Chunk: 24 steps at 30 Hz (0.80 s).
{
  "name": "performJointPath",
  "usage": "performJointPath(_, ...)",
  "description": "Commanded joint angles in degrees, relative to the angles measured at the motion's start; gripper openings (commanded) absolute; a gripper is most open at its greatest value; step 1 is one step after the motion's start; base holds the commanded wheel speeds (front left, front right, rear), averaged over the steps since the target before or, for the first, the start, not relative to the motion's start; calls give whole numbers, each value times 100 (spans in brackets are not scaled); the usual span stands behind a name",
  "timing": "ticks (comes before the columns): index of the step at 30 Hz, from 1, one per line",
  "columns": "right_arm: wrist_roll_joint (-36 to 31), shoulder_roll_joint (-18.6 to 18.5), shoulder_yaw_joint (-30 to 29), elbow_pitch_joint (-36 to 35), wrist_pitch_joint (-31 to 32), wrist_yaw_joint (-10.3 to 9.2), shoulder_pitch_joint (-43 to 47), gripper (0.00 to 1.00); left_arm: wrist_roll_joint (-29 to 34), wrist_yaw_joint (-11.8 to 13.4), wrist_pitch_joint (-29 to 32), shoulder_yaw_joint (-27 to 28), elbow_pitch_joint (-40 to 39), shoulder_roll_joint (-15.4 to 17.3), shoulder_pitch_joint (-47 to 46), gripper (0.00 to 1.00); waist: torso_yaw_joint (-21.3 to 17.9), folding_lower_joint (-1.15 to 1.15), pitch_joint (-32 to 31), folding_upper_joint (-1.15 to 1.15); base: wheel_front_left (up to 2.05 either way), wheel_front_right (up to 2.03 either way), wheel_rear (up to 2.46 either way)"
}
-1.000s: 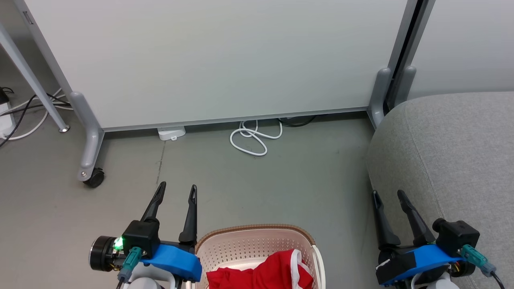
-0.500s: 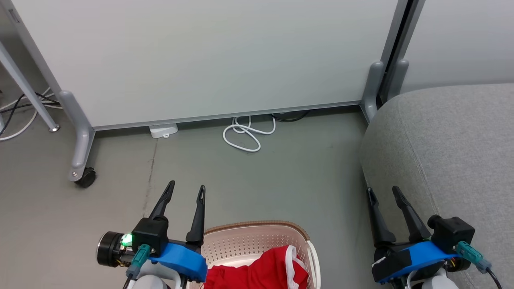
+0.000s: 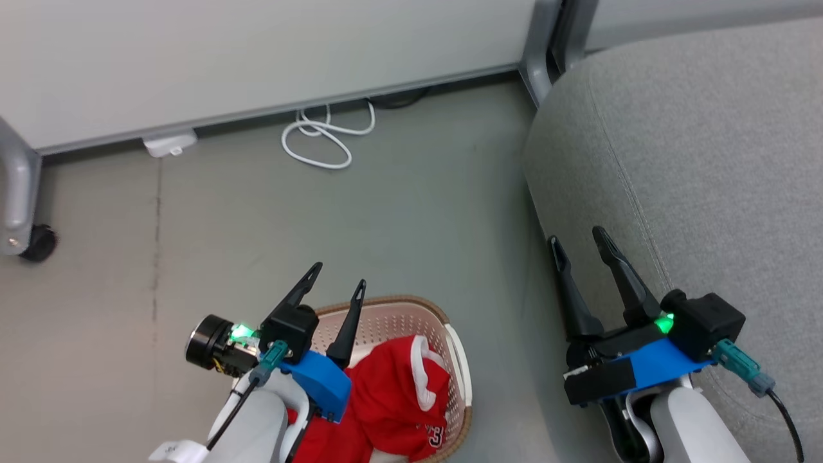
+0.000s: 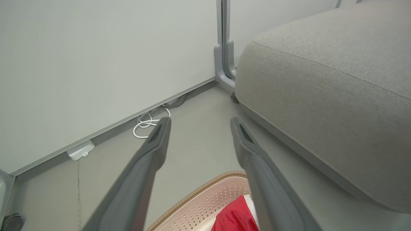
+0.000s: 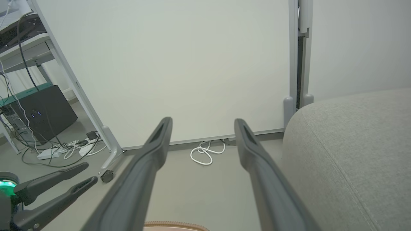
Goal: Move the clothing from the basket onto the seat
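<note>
- The soft bright red clothing with white trim (image 3: pixel 392 399) is lying crumpled inside the cream-white perforated plastic basket with the brown woven-look rim (image 3: pixel 411 302), filling most of what is showing of it
- The heap is showing no clear long axis, and one white-trimmed fold is curving along its right side, near the basket wall that is facing the seat
- The left gripper (image 3: pixel 339 274), its two long dark fingers standing apart and holding nothing, is hovering over the basket's left part with its tips pointing past the far rim, so the clothing is lying below and behind those tips
- The right gripper (image 3: pixel 575 235), fingers likewise apart and empty, is hanging at the edge of the large light grey fabric-upholstered seat (image 3: pixel 694 161), well apart from the basket
- The left arm is looking like the nearer one for the pick, which would be calling for tipping downward, not reaching forward
- The seat is lying to the basket's right, across a strip of grey floor (image 3: pixel 386 212)
</note>
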Motion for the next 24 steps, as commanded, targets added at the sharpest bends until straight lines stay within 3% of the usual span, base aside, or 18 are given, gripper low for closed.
performJointPath(1, -11, -19, 85, -114, -21, 3, -211, 100, 31, -36, -16, -120, 217, 76, -305, 100, -443, -1, 717, 0, 0, 0, 0)
performJointPath(8, 23, -18, 333, -446, -20, 3, -794, 100, -84, -33, -17, -905, 1219, 214, -1184, 100, -645, -1, 1754, 0, 0, 0, 0)
performJointPath(24, -242, -19, 392, -957, -21, 3, -1864, 100, -998, -34, -17, -2432, 2948, 128, -2770, 100, -484, -1, 3549, 0, 0, 0, 0)
